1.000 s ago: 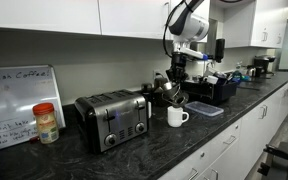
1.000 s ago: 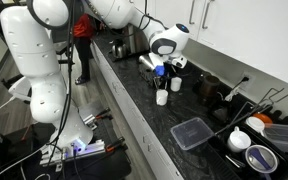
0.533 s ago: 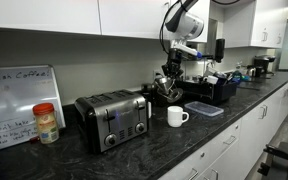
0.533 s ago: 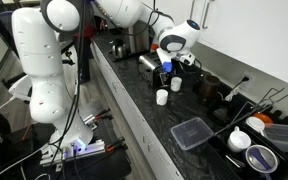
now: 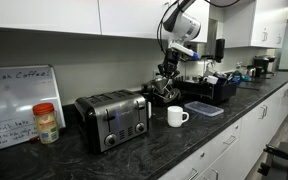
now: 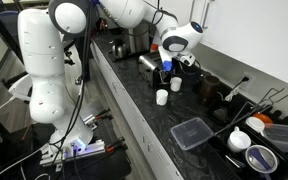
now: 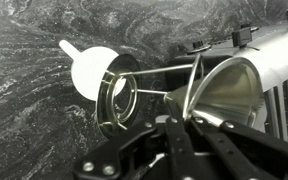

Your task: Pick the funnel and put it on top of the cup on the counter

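My gripper (image 7: pixel 181 118) is shut on the rim of the silvery metal funnel (image 7: pixel 229 90), which fills the right of the wrist view. The white mug (image 7: pixel 89 70) stands upright on the black counter (image 7: pixel 34 110) below and to the left, its handle pointing up-left. In both exterior views the gripper (image 5: pixel 168 78) (image 6: pixel 167 72) hangs above the counter, behind and higher than the mug (image 5: pixel 176 116) (image 6: pixel 162 97). The funnel is hard to make out there.
A wire ring object (image 7: pixel 119 95) is attached to the funnel. A toaster (image 5: pixel 112 118), a red-lidded jar (image 5: pixel 46 123) and a whiteboard (image 5: pixel 19 95) stand along the counter. A clear plastic lid (image 5: pixel 204 108) and a black bin (image 5: pixel 212 90) lie past the mug.
The gripper has risen slightly and moved a little back toward the wall. The mug has not moved.
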Controlling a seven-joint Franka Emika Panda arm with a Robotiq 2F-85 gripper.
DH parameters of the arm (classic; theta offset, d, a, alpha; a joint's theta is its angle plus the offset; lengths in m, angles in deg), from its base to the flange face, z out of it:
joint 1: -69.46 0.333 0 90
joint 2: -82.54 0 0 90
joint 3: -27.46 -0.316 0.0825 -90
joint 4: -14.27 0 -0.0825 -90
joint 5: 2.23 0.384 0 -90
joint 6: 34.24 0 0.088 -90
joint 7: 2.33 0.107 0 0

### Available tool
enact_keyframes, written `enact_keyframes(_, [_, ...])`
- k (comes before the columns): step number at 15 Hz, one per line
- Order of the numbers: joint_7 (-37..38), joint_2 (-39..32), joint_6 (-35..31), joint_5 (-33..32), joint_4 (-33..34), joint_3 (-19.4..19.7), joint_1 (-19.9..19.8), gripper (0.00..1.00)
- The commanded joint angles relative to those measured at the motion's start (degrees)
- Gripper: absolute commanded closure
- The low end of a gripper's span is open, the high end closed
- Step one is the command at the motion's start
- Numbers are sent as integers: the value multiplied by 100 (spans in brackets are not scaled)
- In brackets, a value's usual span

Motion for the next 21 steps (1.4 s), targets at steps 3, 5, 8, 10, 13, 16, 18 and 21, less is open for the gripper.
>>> enact_keyframes(3, [173,-136,114,195,46,-149,-87,99])
enact_keyframes(5, [210,-120,65,208,-36,-151,-93,99])
enact_keyframes(8, [237,-33,-6,243,-202,-140,-107,99])
enact_keyframes(10, [248,39,-57,274,-347,-137,-113,99])
enact_keyframes(13, [213,123,-119,359,-556,-140,-125,99])
enact_keyframes(16, [159,180,-194,456,-738,-139,-131,99])
enact_keyframes(18, [70,196,-310,541,-855,-147,-141,99])
enact_keyframes(21, [-84,195,-494,660,-1004,-152,-151,99])
